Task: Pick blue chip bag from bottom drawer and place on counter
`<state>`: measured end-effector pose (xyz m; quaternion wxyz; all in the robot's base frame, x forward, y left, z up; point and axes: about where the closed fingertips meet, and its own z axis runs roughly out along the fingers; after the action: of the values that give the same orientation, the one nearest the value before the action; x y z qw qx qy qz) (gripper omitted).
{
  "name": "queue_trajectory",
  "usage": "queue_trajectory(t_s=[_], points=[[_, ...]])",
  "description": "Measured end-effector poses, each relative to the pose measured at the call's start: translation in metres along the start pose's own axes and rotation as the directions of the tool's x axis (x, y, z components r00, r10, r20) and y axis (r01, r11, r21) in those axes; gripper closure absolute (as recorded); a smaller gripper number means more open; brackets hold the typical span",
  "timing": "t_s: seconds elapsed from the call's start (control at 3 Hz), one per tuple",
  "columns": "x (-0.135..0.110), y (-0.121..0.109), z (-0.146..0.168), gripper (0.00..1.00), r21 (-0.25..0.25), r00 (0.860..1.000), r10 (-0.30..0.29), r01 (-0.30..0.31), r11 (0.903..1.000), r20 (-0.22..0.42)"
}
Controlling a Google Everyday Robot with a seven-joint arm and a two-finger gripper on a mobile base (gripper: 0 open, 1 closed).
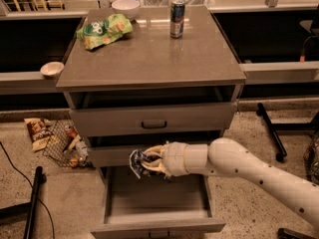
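My gripper (147, 162) is shut on the blue chip bag (136, 164), a small crumpled dark blue foil bag. It holds the bag in the air above the open bottom drawer (157, 227), in front of the middle drawer's front. The white arm reaches in from the lower right. The bottom drawer is pulled out and its inside looks bare. The counter (149, 56) is the grey-brown top of the cabinet, well above the gripper.
On the counter stand a light green bag (103, 31), a white bowl (125, 7) and a can (177, 18). A small bowl (52, 69) sits on the pale ledge at left. A brown snack bag (37, 132) and a wire basket (67, 144) lie on the floor left.
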<state>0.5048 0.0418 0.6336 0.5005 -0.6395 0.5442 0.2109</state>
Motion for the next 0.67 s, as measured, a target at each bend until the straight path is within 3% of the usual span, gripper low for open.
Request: queue_trajectory(t_s=[0.33,0.67], points=[[-0.054,-0.050,-0.040,1.00,0.030,0.994,-0.112,0.112,0.9933,0.003],[-0.112,-0.097,-0.078,1.00,0.042,0.971,-0.236,0.237,0.9706,-0.032]])
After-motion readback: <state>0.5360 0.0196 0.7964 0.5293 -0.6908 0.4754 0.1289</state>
